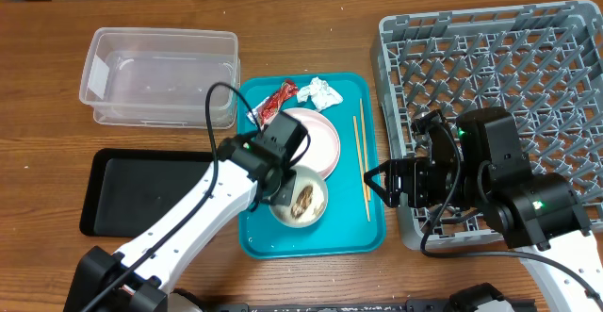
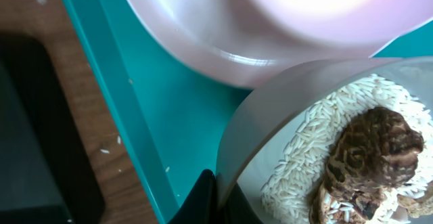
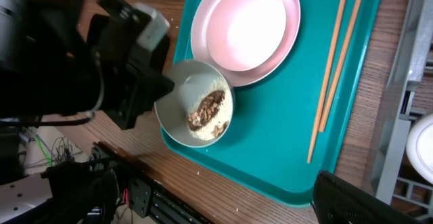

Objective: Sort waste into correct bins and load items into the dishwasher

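White bowl (image 1: 301, 202) of rice scraps (image 2: 306, 143), left gripper (image 1: 275, 191) clamping its rim

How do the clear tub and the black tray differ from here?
The clear tub is see-through; the black tray is opaque. The tub has tall walls; the tray is shallow. The tub sits farther from the robot, the tray nearer. Both are rectangular and lie left of the teal tray.
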